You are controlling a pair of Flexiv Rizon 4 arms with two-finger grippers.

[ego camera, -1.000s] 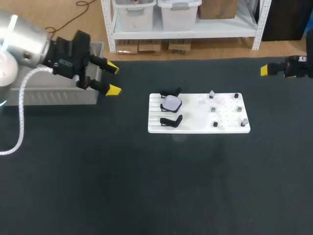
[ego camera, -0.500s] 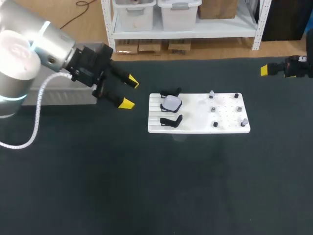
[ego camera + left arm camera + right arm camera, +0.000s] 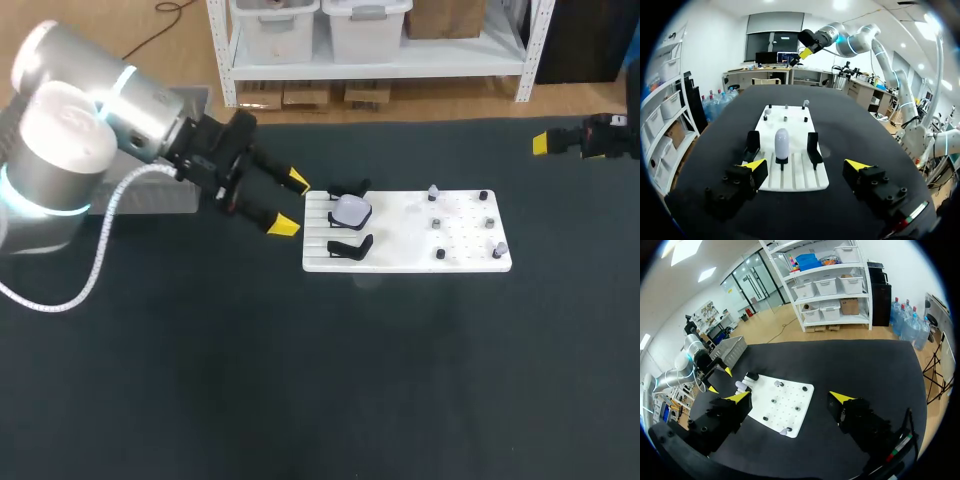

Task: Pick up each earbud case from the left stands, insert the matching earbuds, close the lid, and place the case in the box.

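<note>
A pale earbud case [image 3: 351, 210] sits on the middle black stand at the left end of the white board [image 3: 405, 255]. Empty black stands [image 3: 350, 246] flank it. Small earbuds [image 3: 433, 191] stand on pegs at the board's right half. My left gripper [image 3: 290, 204] is open just left of the board, its yellow tips pointing at the case. In the left wrist view the case [image 3: 782, 143] stands ahead of the open left gripper [image 3: 806, 165], nearer the left finger. My right gripper [image 3: 790, 396] is open, far from the board [image 3: 781, 407], at the table's far right [image 3: 545, 143].
A grey box [image 3: 140, 200] stands at the table's far left, partly hidden behind my left arm; it shows in the right wrist view too [image 3: 730, 347]. Dark table surface lies all around the board.
My left arm has swung right from beside the grey box to the board's left edge, fingers still open. The right arm has not moved.
</note>
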